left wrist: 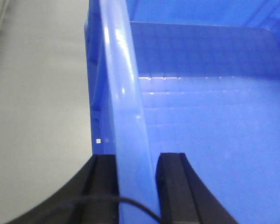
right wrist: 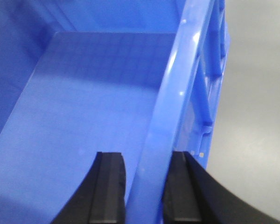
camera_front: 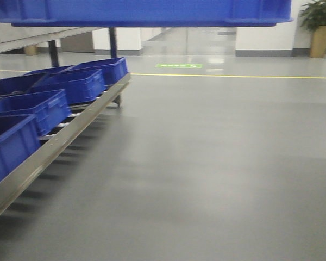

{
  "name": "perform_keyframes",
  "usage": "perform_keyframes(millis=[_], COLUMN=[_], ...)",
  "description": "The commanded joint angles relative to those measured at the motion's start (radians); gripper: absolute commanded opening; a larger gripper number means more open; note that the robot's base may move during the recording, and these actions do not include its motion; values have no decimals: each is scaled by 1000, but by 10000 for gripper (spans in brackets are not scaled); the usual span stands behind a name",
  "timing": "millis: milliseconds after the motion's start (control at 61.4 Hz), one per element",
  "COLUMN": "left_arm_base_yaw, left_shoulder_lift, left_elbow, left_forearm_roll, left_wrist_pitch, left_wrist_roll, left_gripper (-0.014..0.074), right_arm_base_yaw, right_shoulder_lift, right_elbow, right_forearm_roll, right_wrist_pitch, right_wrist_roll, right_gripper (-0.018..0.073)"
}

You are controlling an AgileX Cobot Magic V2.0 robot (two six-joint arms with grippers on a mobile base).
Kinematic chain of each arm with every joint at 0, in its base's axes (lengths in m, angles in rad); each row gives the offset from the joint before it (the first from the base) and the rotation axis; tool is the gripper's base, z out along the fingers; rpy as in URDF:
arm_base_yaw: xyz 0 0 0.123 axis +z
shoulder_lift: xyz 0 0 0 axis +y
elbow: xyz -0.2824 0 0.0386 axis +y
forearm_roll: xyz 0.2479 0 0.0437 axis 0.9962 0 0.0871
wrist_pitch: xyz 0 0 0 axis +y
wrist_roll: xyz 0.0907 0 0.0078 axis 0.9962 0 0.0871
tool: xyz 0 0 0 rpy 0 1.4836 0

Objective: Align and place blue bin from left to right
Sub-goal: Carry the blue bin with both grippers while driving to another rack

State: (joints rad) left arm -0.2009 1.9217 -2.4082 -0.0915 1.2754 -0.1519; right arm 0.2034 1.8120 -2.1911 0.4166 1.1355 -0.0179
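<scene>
Spanning the top edge of the front view, the blue bin [camera_front: 146, 12] is raised, its underside and projecting rim cutting across the frame.

Left hand [left wrist: 136, 161]: black fingers [left wrist: 102, 186] sit on either side of the bin's left wall, one inside and one outside, closed onto it just below the rim. A thin black cable [left wrist: 126, 201] crosses in front of them.

Right hand [right wrist: 144, 156]: same arrangement on the bin's right wall, clamped with one finger in the bin and one outside.

Surroundings, relative to the bin:
- Below and to the left, a metal roller rack [camera_front: 70, 130] carries a row of blue crates [camera_front: 79, 84], close together, some touching.
- Below and ahead, grey floor [camera_front: 206, 163].
- Beyond it, a yellow floor line [camera_front: 233, 76] and a green floor marking [camera_front: 178, 66].
- Beyond its right end, a potted plant [camera_front: 319, 22] against the far wall.
</scene>
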Motion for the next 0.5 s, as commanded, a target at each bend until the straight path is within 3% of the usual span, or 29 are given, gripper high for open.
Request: perform_keyframes(millis=[0, 488], left_arm_base_yaw=[-12, -12], left_shoulder_lift=[-34, -34], left_elbow=[-19, -19], left_forearm_roll=[-104, -104], left_wrist_pitch=[-100, -100], left_wrist_roll=[9, 9], left_gripper=[1, 1], right_arm_base_yaw=[9, 9], right_shoulder_lift=[-17, -17], right_elbow=[-19, -19], right_forearm_roll=[61, 61], right_wrist_pitch=[-71, -71], right_wrist_roll=[-35, -35], right_gripper=[-79, -79])
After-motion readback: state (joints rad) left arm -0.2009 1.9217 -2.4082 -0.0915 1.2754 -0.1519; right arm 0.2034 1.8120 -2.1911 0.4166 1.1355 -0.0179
